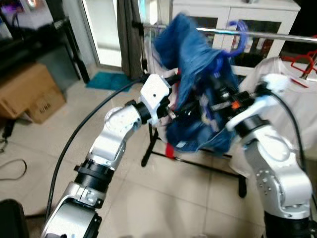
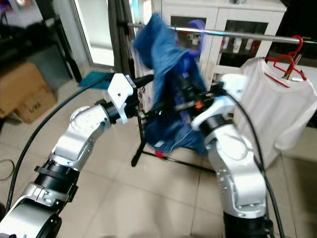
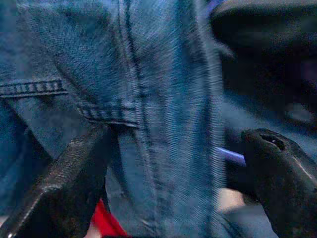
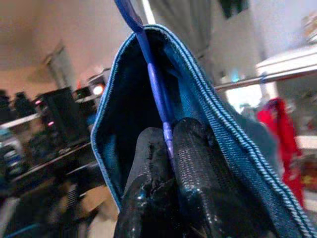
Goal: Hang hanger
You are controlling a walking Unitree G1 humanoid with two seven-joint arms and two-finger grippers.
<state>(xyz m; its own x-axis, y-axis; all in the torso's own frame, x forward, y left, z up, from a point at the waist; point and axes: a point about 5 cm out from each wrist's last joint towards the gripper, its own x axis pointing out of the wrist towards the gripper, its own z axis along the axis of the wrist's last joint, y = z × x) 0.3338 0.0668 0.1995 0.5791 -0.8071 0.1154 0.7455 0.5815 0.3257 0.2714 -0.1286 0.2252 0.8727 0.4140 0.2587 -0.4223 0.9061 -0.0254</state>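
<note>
- The right claw is pinched tight on the neck of the purple hanger, jeans draped over it.
- Its hook sits just beside the rail, which runs crosswise above.
- The left claw gapes around denim lower down.

Head's 2 eyes look forward and down, sharing the clothes rail – each wrist camera presses close against denim.
</note>
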